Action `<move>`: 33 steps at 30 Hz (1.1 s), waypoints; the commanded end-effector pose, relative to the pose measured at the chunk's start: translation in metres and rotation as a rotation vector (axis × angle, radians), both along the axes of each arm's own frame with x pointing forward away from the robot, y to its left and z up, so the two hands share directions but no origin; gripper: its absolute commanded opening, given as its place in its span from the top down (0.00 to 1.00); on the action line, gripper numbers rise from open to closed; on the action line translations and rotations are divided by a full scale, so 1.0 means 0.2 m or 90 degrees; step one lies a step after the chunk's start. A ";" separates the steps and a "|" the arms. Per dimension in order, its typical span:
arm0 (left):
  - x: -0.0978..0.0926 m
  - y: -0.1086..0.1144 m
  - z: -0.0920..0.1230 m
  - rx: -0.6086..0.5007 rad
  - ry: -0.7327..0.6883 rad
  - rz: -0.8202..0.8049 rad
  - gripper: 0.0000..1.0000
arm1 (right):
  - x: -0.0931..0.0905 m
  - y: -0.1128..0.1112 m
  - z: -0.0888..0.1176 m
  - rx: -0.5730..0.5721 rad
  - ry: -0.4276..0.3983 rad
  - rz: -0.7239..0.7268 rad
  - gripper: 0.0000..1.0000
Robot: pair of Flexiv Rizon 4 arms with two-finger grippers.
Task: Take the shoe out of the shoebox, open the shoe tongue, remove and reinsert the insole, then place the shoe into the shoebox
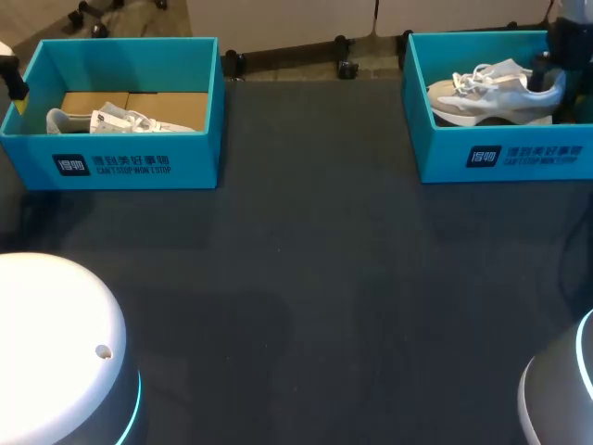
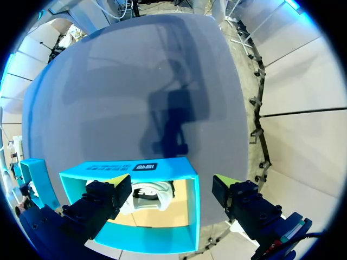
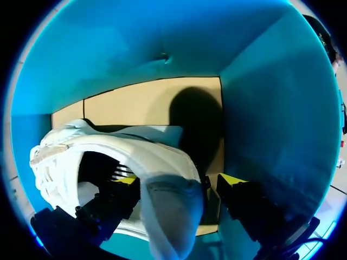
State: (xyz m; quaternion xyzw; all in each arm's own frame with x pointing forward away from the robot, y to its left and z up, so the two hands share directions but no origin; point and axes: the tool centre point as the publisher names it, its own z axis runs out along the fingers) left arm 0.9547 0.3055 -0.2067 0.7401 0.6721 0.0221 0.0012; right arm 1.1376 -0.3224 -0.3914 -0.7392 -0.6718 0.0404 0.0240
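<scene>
The white shoe [image 1: 491, 97] sits in the far right shoebox [image 1: 435, 158]; the right tool [image 3: 181, 181] is wide, with the shoe's heel between its fingers; the left tool [image 2: 169, 187] hangs wide over the far left shoebox [image 1: 195, 158]

- The dark counter [image 1: 306, 278] lies open between the left teal cardboard shoebox [image 1: 199, 158] and the right teal shoebox [image 1: 445, 153].
- Its walls and a white sneaker [image 3: 108, 146] crowd the right fingers [image 3: 234, 181].
</scene>
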 end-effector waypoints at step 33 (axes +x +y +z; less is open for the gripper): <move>0.00 0.00 0.00 0.001 0.000 -0.001 0.00 | 0.04 -0.03 0.36 -0.028 -0.027 -0.020 1.00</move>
